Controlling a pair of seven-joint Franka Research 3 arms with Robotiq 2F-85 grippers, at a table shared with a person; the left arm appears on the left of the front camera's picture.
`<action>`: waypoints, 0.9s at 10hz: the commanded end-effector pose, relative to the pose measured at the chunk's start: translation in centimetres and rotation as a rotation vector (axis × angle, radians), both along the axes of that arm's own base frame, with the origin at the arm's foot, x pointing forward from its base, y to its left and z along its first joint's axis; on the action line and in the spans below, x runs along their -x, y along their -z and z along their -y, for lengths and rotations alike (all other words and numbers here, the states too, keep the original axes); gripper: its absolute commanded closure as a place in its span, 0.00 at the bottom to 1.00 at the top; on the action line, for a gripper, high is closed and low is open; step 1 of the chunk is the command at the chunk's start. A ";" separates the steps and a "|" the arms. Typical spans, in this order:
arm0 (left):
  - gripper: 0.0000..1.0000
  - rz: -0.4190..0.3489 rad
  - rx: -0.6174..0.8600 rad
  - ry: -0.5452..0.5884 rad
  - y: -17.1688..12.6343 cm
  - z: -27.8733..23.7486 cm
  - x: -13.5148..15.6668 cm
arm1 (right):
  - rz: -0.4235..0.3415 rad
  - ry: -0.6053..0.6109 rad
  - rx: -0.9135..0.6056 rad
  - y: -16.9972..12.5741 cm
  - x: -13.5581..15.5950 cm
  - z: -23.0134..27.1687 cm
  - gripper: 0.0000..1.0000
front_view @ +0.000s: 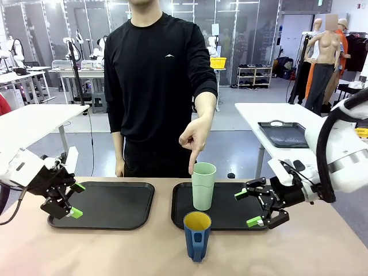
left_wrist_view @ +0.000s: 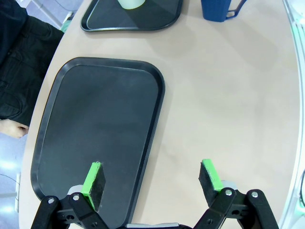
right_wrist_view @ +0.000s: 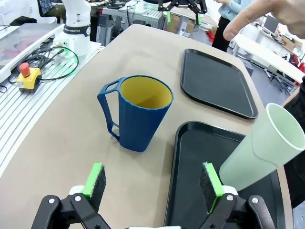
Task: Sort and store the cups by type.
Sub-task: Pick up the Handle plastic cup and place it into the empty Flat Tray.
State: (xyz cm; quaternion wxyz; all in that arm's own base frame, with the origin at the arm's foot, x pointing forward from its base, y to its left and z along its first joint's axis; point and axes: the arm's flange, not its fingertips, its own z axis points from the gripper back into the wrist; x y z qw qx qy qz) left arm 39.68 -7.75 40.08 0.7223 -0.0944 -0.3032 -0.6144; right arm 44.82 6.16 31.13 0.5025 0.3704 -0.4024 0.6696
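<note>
A tall pale mint-green tumbler [front_view: 203, 186] stands upright on the right black tray [front_view: 230, 214]; the right wrist view has it at the right edge [right_wrist_view: 261, 149]. The person's hand [front_view: 192, 138] points a finger down at its rim. A dark blue mug [front_view: 196, 236] with a yellow inside and a handle sits on the bare table in front of that tray, close ahead in the right wrist view [right_wrist_view: 138, 112]. My right gripper [front_view: 253, 207] hangs open over the right tray, to the right of both cups. My left gripper [front_view: 75, 200] is open above the left tray's [front_view: 103, 204] left edge.
The left tray [left_wrist_view: 97, 129] holds nothing. In the left wrist view the mug's base [left_wrist_view: 219, 9] and the tumbler's base [left_wrist_view: 131, 4] stand at the top edge. The person stands at the table's far side, behind the trays. Bare tabletop lies at the front.
</note>
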 end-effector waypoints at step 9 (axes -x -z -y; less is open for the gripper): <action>0.00 0.013 -0.014 -0.008 0.0 0.0 0.1 | -0.119 -0.100 0.007 4.3 -2.1 -8.4 0.00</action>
